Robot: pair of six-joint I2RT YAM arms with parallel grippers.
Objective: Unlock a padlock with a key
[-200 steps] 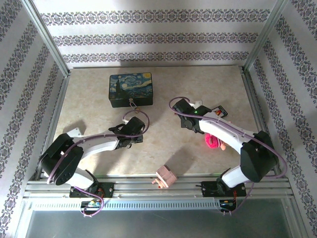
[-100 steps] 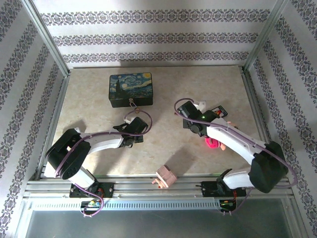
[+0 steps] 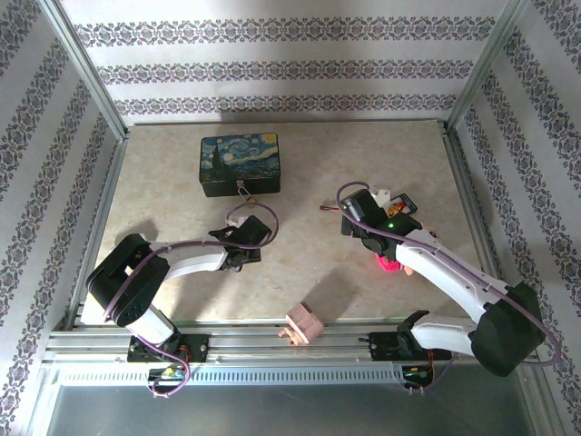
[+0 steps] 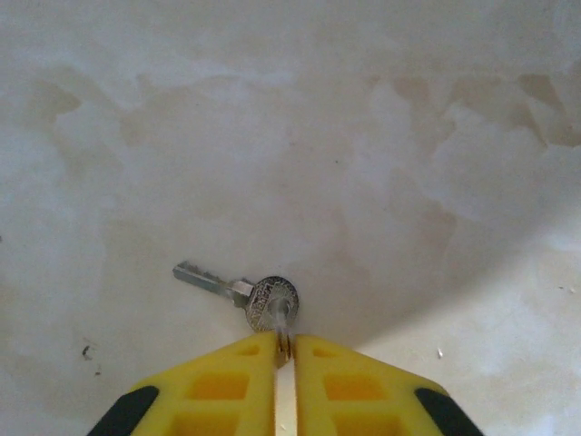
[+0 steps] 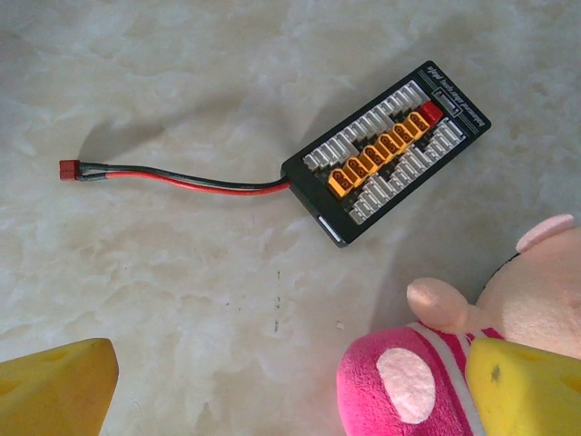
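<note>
Both left gripper (image 4: 284, 343) fingers are still closing on the key's round head, on the table (image 4: 408, 182). Padlock (image 3: 243, 191) tiny, blurry, at front of shut painted box (image 3: 240, 159); contents hidden. Right gripper (image 5: 290, 381) spread wide by cut-off plush toy (image 5: 418, 381).

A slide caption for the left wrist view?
Left gripper closing on the round head of the key, flat on the table.

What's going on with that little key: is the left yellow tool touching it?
Touching. In the left wrist view the left tool has its yellow fingertips still closing on the round head of the key.
</note>
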